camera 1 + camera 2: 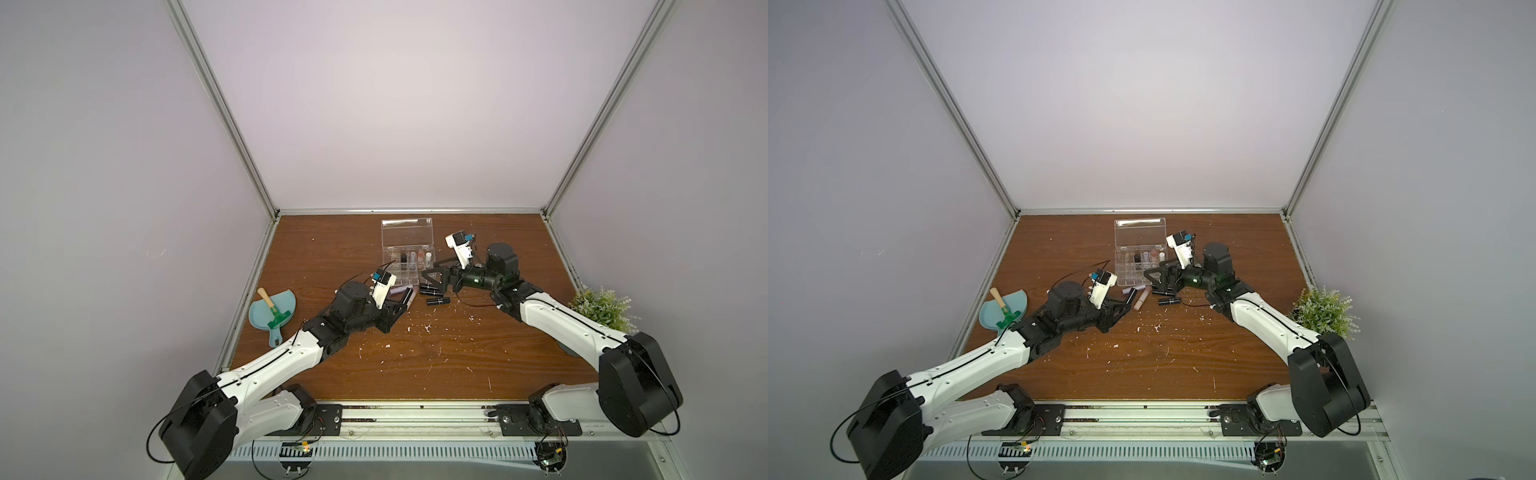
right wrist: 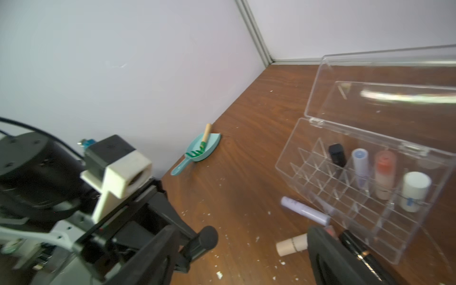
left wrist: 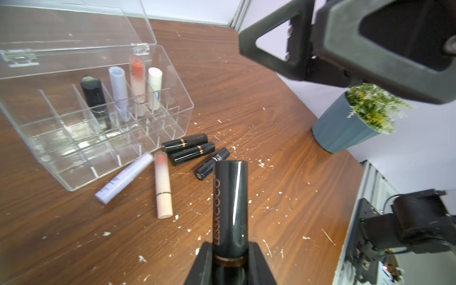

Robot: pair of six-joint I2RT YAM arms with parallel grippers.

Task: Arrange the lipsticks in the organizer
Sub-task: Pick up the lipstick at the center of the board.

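Left hand (image 3: 230,254) grasps black LESSXCOCO lipstick (image 3: 230,202), organizer (image 3: 74,183) ahead holding four upright lipsticks (image 3: 118,93), five loose lipsticks (image 3: 162,187) on desk (image 3: 246,86) between; right hand (image 1: 429,269) released beside organizer.

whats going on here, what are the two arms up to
The left gripper is shut on a black lipstick, held above the table near the open organizer. Four lipsticks already stand in its back row, and five more lie on the table by its front. The right gripper looks open and empty beside the organizer, over the loose black ones.
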